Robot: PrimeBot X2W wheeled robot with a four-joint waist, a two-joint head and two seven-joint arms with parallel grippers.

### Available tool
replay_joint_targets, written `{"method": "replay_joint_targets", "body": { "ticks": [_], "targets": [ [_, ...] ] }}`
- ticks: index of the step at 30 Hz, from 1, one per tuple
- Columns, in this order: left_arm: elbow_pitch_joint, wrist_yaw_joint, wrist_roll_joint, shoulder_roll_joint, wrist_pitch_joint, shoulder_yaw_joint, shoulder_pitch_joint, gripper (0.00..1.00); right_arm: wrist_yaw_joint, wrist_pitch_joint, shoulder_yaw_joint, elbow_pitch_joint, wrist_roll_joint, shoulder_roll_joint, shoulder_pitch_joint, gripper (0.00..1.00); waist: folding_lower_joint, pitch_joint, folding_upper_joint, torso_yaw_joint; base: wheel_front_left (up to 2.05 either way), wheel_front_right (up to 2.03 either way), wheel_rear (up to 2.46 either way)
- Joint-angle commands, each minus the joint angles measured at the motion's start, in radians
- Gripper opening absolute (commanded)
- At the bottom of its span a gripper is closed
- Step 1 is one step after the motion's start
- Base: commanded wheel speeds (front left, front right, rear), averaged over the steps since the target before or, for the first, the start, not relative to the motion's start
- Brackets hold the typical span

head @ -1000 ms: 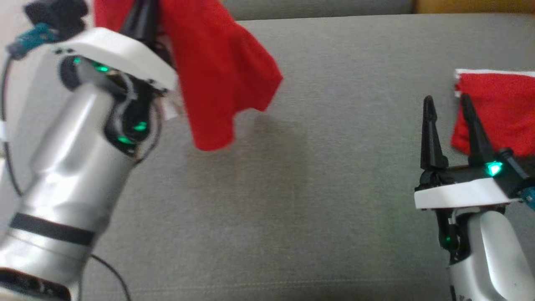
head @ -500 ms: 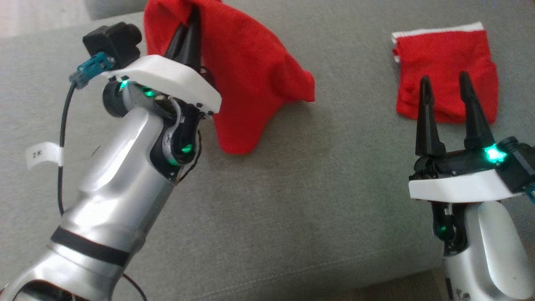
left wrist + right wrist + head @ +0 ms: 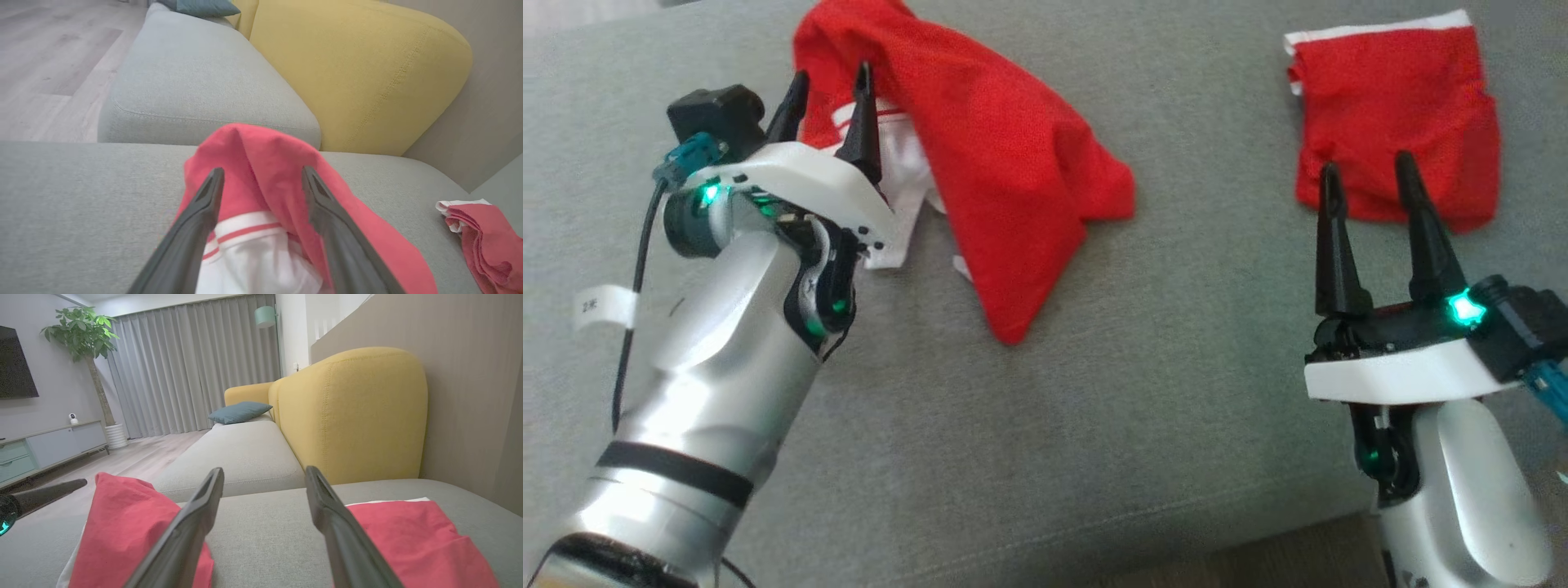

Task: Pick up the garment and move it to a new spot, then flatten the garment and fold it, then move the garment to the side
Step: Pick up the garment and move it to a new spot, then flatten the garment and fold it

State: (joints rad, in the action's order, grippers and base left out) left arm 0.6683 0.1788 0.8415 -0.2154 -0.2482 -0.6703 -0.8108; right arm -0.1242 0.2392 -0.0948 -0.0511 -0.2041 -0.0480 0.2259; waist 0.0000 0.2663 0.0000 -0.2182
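Silver forearms (image 3: 703,384), white wrist plates (image 3: 1396,380), black two-fingered claws.
Left claw (image 3: 832,73) and right claw (image 3: 1366,162): tapered dark fingers (image 3: 1335,245), green lights (image 3: 1463,309); a black cable (image 3: 637,261) with a white tag (image 3: 602,307) along the left forearm.

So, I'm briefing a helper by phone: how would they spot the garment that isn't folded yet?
On the wide grey fabric sofa seat, look towards the robot's left, at the left gripper. A crumpled red fabric garment lies heaped there, its white red-striped band showing. The other red fabric garment, to the right, is a flat, neatly folded rectangle.
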Motion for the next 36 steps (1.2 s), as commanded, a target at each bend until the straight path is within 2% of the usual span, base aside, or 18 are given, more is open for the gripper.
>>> {"method": "replay_joint_targets", "body": {
  "ticks": [1, 7, 15, 19, 22, 28, 36],
  "targets": [
    [-0.029, -0.017, -0.033, -0.041, -0.012, 0.044, -0.044, 1.0, -0.007, 0.009, -0.019, 0.021, 0.013, -0.002, 0.001, 1.0, 0.0, -0.027, 0.0, 0.041, 0.0, 0.0, 0.0],
    [-0.138, -0.032, -0.123, -0.075, -0.013, 0.116, 0.035, 1.0, -0.007, -0.001, -0.014, 0.007, 0.037, -0.002, -0.014, 1.0, 0.0, -0.069, 0.0, 0.117, 0.0, 0.0, 0.0],
    [-0.377, -0.029, -0.281, -0.12, -0.013, 0.217, 0.31, 1.0, -0.007, -0.011, -0.008, -0.028, 0.061, -0.002, -0.067, 1.0, 0.0, -0.148, 0.0, 0.228, 0.0, 0.0, 0.0],
    [-0.475, -0.002, -0.329, -0.098, -0.013, 0.275, 0.465, 1.0, -0.007, -0.011, -0.005, -0.047, 0.063, -0.002, -0.093, 1.0, 0.0, -0.182, 0.0, 0.268, 0.0, 0.0, 0.0],
    [-0.528, 0.001, -0.348, -0.063, -0.013, 0.313, 0.559, 1.0, -0.007, -0.012, -0.004, -0.058, 0.064, -0.002, -0.108, 1.0, 0.0, -0.197, 0.0, 0.29, 0.0, 0.0, 0.0],
    [-0.561, -0.03, -0.389, -0.006, -0.013, 0.356, 0.624, 1.0, -0.007, -0.022, -0.023, -0.068, 0.068, -0.002, -0.115, 1.0, 0.0, -0.196, 0.0, 0.326, 0.0, 0.0, 0.0],
    [-0.557, -0.076, -0.427, 0.04, -0.013, 0.412, 0.616, 1.0, -0.007, -0.149, -0.166, -0.159, 0.119, -0.002, -0.067, 1.0, 0.0, -0.148, 0.0, 0.372, 0.0, 0.0, 0.0]
  ]
}}
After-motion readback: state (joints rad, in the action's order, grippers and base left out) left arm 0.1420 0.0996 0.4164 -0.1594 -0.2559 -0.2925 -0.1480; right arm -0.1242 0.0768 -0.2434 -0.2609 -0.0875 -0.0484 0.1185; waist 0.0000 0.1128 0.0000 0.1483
